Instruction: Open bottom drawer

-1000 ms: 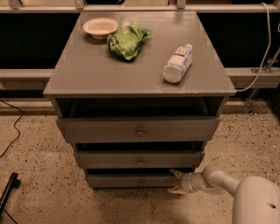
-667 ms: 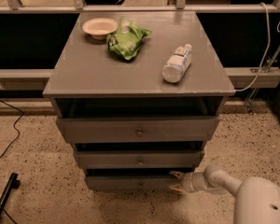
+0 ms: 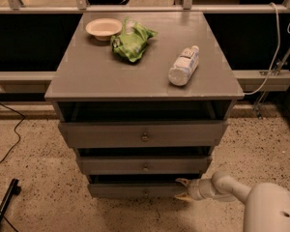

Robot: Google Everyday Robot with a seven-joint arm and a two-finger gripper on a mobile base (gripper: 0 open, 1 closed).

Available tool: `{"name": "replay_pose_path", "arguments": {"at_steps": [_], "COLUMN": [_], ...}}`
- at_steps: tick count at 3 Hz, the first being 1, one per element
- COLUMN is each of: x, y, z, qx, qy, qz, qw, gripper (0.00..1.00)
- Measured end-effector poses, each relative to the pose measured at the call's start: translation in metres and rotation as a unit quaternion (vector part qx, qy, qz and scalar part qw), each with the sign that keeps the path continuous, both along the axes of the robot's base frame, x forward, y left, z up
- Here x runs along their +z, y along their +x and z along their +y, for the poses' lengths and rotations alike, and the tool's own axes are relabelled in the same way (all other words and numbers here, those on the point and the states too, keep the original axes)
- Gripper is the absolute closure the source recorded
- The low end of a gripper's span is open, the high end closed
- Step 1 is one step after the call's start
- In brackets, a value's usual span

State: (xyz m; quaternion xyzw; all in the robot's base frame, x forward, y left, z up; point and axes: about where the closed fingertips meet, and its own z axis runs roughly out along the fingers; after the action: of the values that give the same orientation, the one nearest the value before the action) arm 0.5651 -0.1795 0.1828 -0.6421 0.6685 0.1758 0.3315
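At floor level beneath the desk [image 3: 87,71], the bottom drawer [image 3: 130,191] runs left to right. The claw [image 3: 181,189] sits at its right end, with the drawer's centre lying to the left. The claw is partly open.

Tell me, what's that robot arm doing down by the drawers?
A robot is working on opening the bottom drawer of the grey cabinet. Its arm reaches in low from the right, and the gripper sits at the right end of that drawer's front. The drawer doesn't look pulled out far. On top of the cabinet lie a bowl, a green bag and a bottle, all untouched.
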Motion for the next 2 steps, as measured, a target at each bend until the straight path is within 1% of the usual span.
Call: {"name": "replay_pose_path", "arguments": {"at_steps": [1,2], "x": [0.0015,0.0030], "y": [0.0000,0.0000], "z": [0.0001,0.0001], "qx": [0.000,0.000], "qy": [0.000,0.000], "qz": [0.000,0.000], "qw": [1.0000,1.0000], "gripper": [0.35,0.13]}}
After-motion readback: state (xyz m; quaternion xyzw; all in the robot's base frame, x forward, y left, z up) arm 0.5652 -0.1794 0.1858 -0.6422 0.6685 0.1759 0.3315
